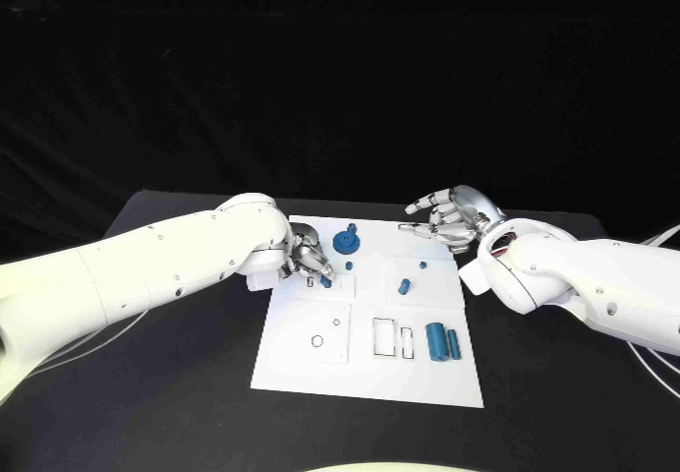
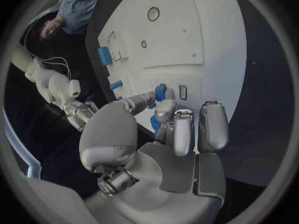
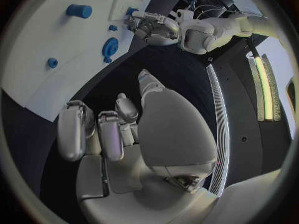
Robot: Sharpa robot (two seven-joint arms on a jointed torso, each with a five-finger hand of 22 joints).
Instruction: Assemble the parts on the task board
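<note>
The left hand (image 1: 308, 258) pinches a small blue peg (image 1: 324, 281) against the smooth white task board (image 1: 368, 379), near its left edge. The silver right hand (image 1: 449, 218) hovers empty, fingers apart, over the far right corner, with a round blue gear (image 1: 346, 240) standing between the hands.

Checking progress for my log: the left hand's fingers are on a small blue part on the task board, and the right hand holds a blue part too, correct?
Not quite: the right hand holds nothing, fingers apart, as the right wrist view shows. The left hand does have its fingers on a small blue part on the task board.
</note>
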